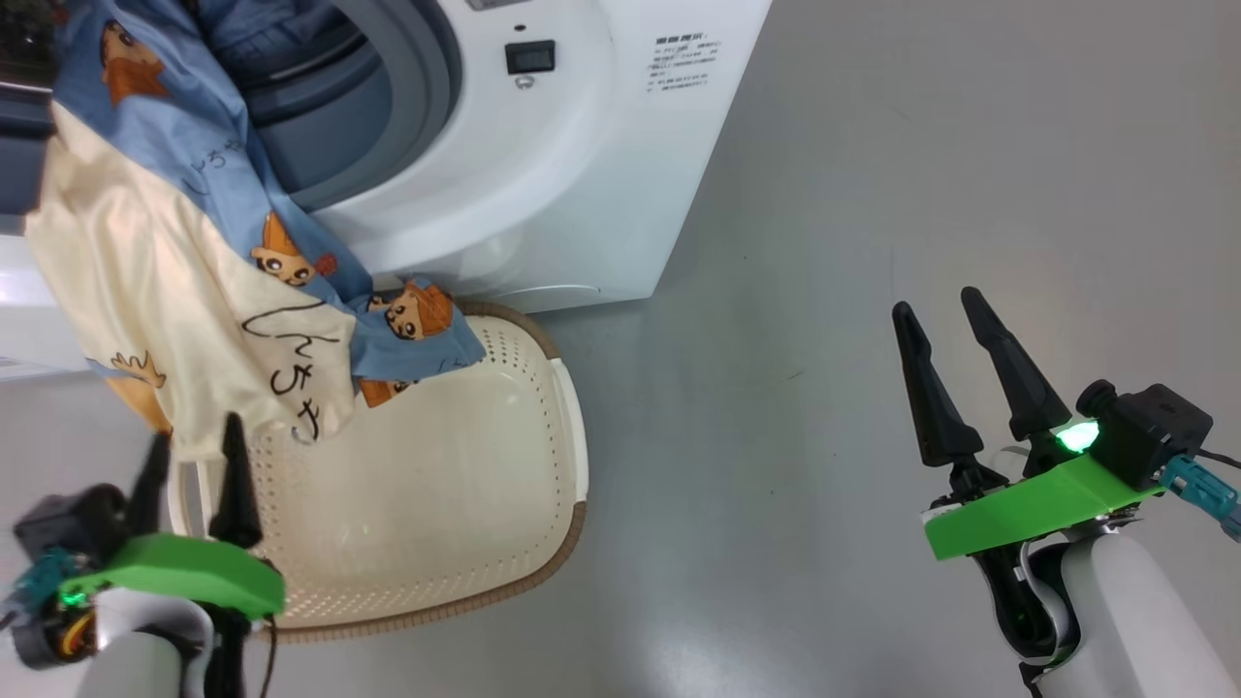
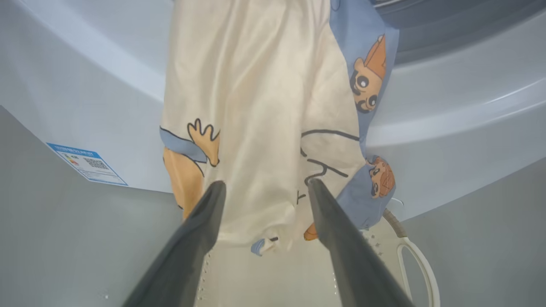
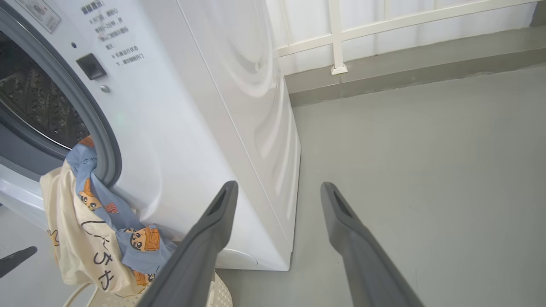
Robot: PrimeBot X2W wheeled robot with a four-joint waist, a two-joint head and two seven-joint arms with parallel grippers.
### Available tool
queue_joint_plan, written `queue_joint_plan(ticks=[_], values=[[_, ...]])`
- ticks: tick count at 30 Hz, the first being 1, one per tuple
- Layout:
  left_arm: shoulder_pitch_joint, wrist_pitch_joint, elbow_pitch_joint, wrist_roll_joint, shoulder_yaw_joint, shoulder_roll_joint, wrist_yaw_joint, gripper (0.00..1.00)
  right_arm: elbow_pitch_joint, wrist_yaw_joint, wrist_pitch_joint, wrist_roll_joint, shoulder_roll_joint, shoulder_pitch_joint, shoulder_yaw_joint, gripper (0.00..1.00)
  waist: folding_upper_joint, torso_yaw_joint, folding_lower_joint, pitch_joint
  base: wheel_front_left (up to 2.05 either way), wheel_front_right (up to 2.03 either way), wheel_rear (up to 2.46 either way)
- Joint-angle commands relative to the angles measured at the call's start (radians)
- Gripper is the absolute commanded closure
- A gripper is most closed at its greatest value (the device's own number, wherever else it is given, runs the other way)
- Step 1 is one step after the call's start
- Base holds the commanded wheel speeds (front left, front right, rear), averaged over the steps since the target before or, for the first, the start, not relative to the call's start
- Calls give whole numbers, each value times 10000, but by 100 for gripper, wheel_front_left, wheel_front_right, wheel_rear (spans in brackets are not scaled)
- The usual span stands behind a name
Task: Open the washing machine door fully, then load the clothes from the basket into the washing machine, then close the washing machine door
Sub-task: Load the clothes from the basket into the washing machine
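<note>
the clothes [image 1: 184,291] hang from the washing machine [image 1: 543,174] mouth just ahead of the spread, empty left fingers [image 1: 236,485]; the spread right fingers [image 1: 1008,368] sit well apart.

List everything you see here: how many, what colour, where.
washing machine: one, white, ahead.
clothes: one bundle, light blue and cream, hanging from the machine's opening down to the basket.
basket: one, cream with brown rim, on the floor before the machine.
label: one, blue, on the machine's front.
floor: one, grey, all around.
railing: one, white, behind the machine.
left hand: black, open, at the clothes' lower end.
right hand: black, open, over the floor.
</note>
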Motion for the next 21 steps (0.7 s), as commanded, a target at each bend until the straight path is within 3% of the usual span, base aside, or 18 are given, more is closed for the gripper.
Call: queue_joint_plan(ticks=[1, 21], values=[[-31, -65, 120, -125, 102, 384, -15, 0, -217, 17, -74, -46, -28, 168, 235, 0, 0, -7, 0, 40, 0, 0, 0], [-3266, -65, 3988, -1740, -3058, 1219, -15, 0, -270, 17, -74, -101, 105, -345, 502, 0, 0, -259, 0, 927, 0, 0, 0]])
